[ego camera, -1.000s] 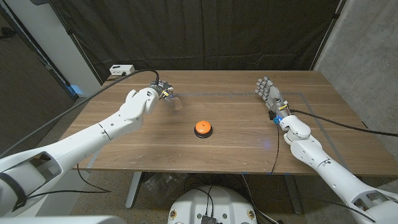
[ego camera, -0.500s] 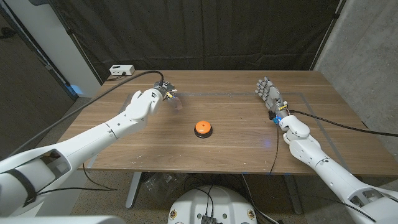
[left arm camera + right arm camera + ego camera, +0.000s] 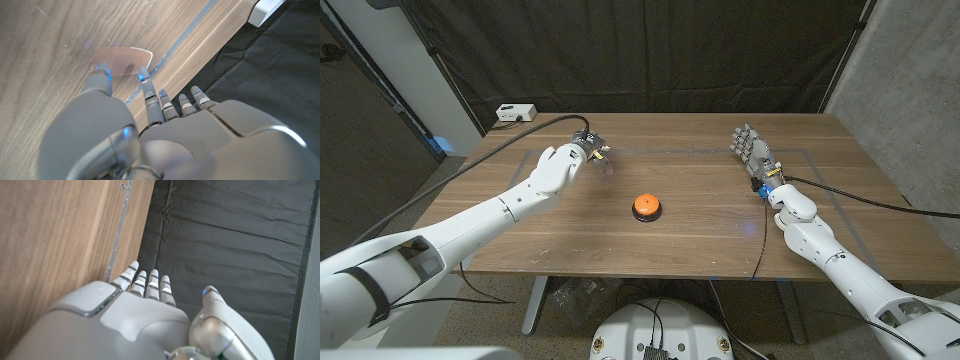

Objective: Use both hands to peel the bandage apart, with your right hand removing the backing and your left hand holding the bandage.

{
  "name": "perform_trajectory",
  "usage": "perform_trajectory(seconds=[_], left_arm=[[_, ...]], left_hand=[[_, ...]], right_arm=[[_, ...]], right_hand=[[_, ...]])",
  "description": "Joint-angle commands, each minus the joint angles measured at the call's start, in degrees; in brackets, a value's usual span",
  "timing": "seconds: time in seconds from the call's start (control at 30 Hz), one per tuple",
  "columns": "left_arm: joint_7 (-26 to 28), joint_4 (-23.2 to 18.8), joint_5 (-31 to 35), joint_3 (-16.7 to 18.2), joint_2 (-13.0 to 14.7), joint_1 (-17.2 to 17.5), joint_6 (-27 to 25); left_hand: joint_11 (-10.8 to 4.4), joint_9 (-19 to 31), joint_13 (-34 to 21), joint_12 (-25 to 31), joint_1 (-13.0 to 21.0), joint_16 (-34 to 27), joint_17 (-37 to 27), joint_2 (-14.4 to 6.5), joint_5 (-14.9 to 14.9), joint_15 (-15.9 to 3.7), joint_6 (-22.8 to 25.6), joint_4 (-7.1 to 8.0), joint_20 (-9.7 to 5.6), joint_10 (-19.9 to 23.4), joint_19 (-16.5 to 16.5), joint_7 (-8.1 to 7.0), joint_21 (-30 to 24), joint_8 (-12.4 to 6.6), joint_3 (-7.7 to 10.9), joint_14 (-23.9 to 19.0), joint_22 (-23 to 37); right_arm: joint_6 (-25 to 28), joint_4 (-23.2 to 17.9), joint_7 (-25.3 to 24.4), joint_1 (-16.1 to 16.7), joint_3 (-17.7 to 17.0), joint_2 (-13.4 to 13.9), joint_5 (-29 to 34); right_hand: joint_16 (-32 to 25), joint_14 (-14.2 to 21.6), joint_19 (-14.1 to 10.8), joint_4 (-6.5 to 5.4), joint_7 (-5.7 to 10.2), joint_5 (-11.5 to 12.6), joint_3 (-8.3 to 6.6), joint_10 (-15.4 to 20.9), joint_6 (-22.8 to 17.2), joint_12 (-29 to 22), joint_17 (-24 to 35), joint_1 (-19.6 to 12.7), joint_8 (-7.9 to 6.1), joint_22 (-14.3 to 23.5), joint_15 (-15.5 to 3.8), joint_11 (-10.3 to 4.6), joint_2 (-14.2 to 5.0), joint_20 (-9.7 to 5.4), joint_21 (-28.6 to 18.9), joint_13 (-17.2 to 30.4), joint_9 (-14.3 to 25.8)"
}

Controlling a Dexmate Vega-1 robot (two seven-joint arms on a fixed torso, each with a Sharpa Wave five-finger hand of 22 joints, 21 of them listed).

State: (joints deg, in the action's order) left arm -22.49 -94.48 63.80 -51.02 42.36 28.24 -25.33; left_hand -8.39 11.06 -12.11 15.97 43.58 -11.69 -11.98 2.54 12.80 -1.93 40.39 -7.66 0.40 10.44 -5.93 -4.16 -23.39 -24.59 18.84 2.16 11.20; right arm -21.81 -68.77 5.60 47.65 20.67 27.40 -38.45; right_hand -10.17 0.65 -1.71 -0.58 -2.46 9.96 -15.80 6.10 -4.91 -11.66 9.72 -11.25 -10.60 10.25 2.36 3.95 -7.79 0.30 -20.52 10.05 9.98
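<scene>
Holding still, the left hand (image 3: 582, 151) pinches the bandage (image 3: 120, 61) lightly; it could slip before the open, far-off right hand (image 3: 751, 150) arrives.

Orange button (image 3: 647, 207) stands between the hands — bare table (image 3: 700, 240) around.

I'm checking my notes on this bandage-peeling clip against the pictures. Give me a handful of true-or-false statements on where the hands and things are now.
1. The left hand pinches the thin translucent bandage. True.
2. The right hand holds the bandage's backing. False: it holds nothing, fingers straight.
3. The round orange button sits between the two hands on the wooden table. True.
4. The white box lies at the table's near edge. False: it lies at the far left corner.
</scene>
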Motion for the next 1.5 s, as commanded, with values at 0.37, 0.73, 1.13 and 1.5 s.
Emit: perform_trajectory(seconds=[0.37,0.73,1.13,1.5], left_arm=[[-6.1,-0.8,8.4,-1.8,-1.0,0.1,-0.8],[-4.9,1.4,8.9,-1.8,-2.3,0.0,-0.2],[-2.5,5.2,8.6,-2.8,-3.8,-1.0,0.0],[-1.2,8.6,8.0,-4.6,-5.0,-2.5,0.2]], left_hand=[[1.27,0.3,-0.4,-0.8,0.1,0.5,-0.2,1.6,-0.4,-0.85,-5.1,0.34,0.18,-1.6,-0.3,0.25,0.0,2.21,-1.33,1.0,0.2],[0.67,0.3,-0.4,-0.5,0.1,0.2,-0.3,0.9,-0.4,-1.36,-2.9,0.76,-0.23,-0.7,0.2,0.31,-0.2,1.56,-1.34,0.4,0.2],[0.27,0.3,-0.4,-0.2,0.3,-0.1,-0.5,-0.4,-0.4,-1.82,-2.6,1.22,-0.4,0.1,0.8,0.44,-0.4,1.69,-1.03,-0.3,0.2],[-0.54,0.1,-0.4,0.4,0.9,-0.2,-0.4,-1.9,-0.7,-2.81,0.2,1.36,-1.12,1.8,1.8,0.25,-0.8,0.99,-0.47,-1.4,0.2]], right_arm=[[-0.7,0.5,0.6,0.1,-0.3,-0.2,-0.4],[-0.9,0.8,0.4,0.0,-0.3,-0.3,-0.3],[-1.1,1.8,0.7,-0.4,-0.3,-0.5,-0.4],[-1.5,3.3,0.8,-1.3,-0.3,-1.0,-0.3]], right_hand=[[-0.3,0.7,-0.6,-0.09,0.07,0.4,0.34,0.7,-0.7,-0.1,0.2,0.4,-0.17,0.3,0.12,0.01,0.27,0.13,0.3,0.2,0.3],[-0.3,0.9,-0.7,-0.13,0.05,0.4,0.48,0.8,-0.8,-0.1,0.2,0.6,-0.18,0.3,0.33,0.04,0.38,0.3,0.4,0.2,0.3],[-0.3,1.1,-0.9,-0.13,0.13,0.4,0.61,0.9,-0.9,-0.1,0.2,0.7,-0.18,0.3,0.52,-0.07,0.51,0.46,0.5,0.2,0.3],[-0.4,1.3,-1.1,-0.24,0.08,0.4,0.83,1.1,-1.1,-0.1,0.2,1.0,-0.21,0.3,0.75,-0.11,0.73,0.63,0.6,0.2,0.3]])
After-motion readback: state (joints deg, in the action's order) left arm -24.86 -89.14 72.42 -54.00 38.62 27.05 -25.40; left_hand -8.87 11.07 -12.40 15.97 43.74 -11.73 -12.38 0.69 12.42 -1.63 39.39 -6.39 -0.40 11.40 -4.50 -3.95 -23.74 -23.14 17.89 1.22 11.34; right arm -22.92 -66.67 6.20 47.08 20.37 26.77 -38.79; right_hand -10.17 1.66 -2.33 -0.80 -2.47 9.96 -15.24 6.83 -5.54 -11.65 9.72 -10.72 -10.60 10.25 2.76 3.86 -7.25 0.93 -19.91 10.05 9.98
